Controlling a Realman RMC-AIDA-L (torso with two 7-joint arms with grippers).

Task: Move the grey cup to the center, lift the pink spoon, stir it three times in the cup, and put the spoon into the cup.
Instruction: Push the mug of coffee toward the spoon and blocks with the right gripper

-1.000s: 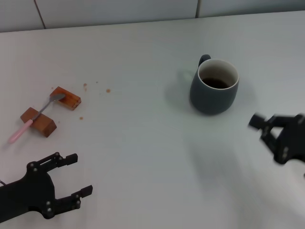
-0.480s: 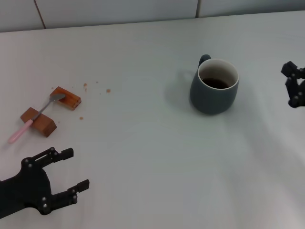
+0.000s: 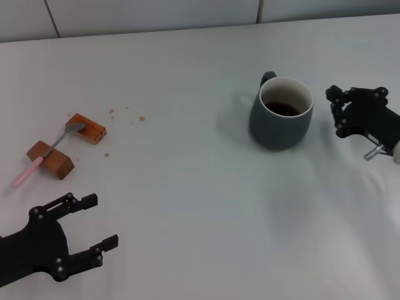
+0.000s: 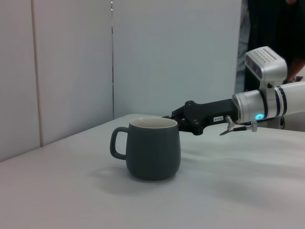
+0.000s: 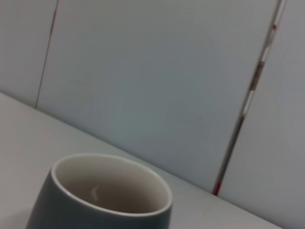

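Observation:
The grey cup (image 3: 280,113) stands upright right of the table's middle, dark liquid inside, its handle towards the back. It also shows in the left wrist view (image 4: 152,148) and close up in the right wrist view (image 5: 102,195). My right gripper (image 3: 335,112) is nearly closed just to the cup's right, at cup height and apart from it; it shows behind the cup in the left wrist view (image 4: 183,118). The pink spoon (image 3: 42,156) lies across two brown wooden blocks at the far left. My left gripper (image 3: 101,220) is open and empty at the near left.
The two wooden blocks (image 3: 86,128) (image 3: 51,160) hold the spoon off the white table (image 3: 187,187). Small brown crumbs (image 3: 141,118) lie right of them. A tiled wall (image 3: 156,12) runs along the table's back edge.
My right gripper swung out to the right edge and has now come back left, still moving close beside the cup. The left gripper shifted slightly. Cup and spoon have not moved.

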